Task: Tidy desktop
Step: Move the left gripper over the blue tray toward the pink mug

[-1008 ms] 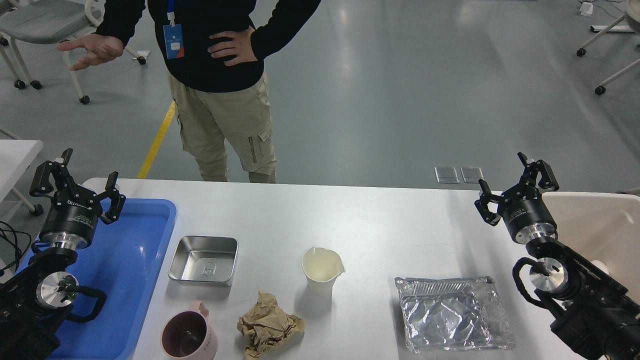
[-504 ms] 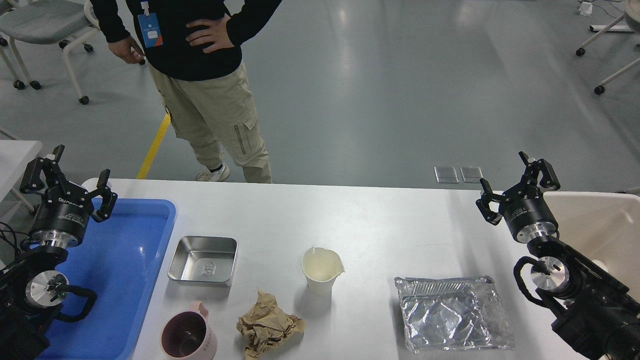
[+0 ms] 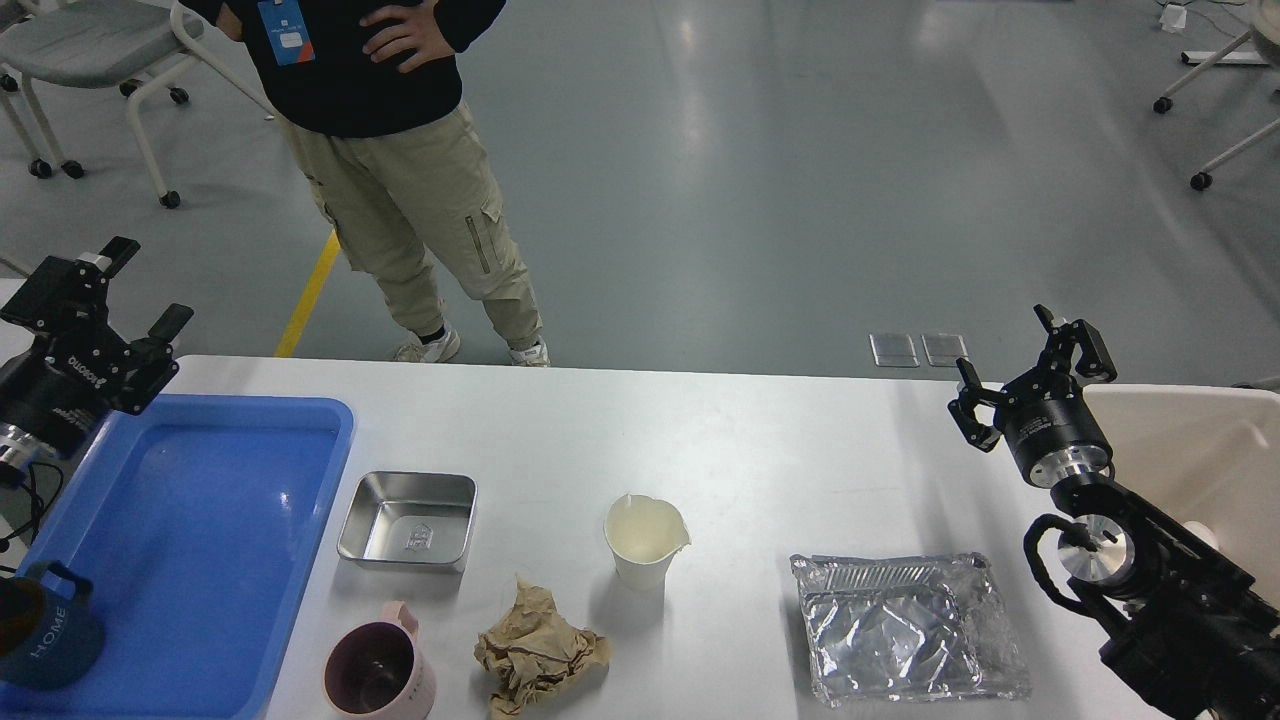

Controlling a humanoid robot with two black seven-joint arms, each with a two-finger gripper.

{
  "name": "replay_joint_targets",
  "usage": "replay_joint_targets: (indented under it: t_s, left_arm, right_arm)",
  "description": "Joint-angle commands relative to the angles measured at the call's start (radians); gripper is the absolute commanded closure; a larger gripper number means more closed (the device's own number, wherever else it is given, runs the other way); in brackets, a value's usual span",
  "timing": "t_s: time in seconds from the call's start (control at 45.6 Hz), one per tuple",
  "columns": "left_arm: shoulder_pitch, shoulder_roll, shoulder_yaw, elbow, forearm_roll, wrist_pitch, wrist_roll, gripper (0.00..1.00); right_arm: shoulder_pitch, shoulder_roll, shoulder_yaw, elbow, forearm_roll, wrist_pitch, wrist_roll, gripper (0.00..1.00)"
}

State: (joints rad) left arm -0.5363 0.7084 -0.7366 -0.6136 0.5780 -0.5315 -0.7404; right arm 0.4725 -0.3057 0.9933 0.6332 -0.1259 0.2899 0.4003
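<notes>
The desk (image 3: 760,440) fills the lower half of the frame, a broad, smooth white top with a rounded corner at its upper left, faintly glossy. On its left side lies a blue plastic tray (image 3: 200,560), rectangular with a raised rim and a shiny, reflective floor; a dark blue mug (image 3: 45,625) lettered "HOME" sits at the tray's lower left edge. At the far right a beige plastic bin (image 3: 1200,450) with smooth rounded walls stands partly behind the right arm. In the lower right lies a crinkled aluminium foil container (image 3: 905,625), flattened and wrinkled. Left of centre sits a shallow stainless steel pan (image 3: 408,520), square with rounded corners and an embossed mark on its floor. Below it, at the bottom edge, is a pink mug (image 3: 380,675) with a dark interior, and just beside that a crumpled brown paper wad (image 3: 540,650). Near the middle stands a cream paper cup (image 3: 645,540), upright, its rim bent. The left end effector (image 3: 95,305) hovers at the left edge above the tray's far corner, fingers apart. The right end effector (image 3: 1030,365) hangs beside the bin, fingers also apart and holding nothing. Beyond the desk, a glossy grey floor carries a yellow line (image 3: 312,285), a person (image 3: 400,150) in khaki trousers, and a wheeled chair (image 3: 90,60) at the upper left.
</notes>
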Motion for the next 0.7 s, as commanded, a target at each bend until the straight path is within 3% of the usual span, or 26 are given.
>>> replay_joint_targets:
  t_s: [0.0,0.131,0.285,0.548,0.679]
  left_arm:
    - [-0.008,0.06,0.002,-0.012,0.212,-0.045,-0.027,0.04]
    - [-0.011,0.126,0.0,-0.064,0.449,-0.12,-0.043,0.04]
    - [-0.06,0.206,0.002,-0.166,0.686,-0.154,-0.108,0.04]
    - [-0.229,0.235,0.179,-0.216,0.98,-0.14,-0.192,0.04]
    - [-0.307,0.233,0.298,-0.233,1.074,-0.094,-0.2,0.04]
  right_arm:
    - [0.003,-0.001,0.002,-0.001,0.0,0.002,0.0,0.0]
    - [0.003,-0.001,0.002,-0.001,0.0,0.003,0.0,0.0]
    - [0.005,-0.001,0.004,0.0,0.002,0.003,0.0,0.0]
    - [0.005,0.0,0.004,0.003,0.003,0.002,0.0,0.0]
    - [0.006,0.0,0.004,0.002,0.003,0.002,0.0,0.0]
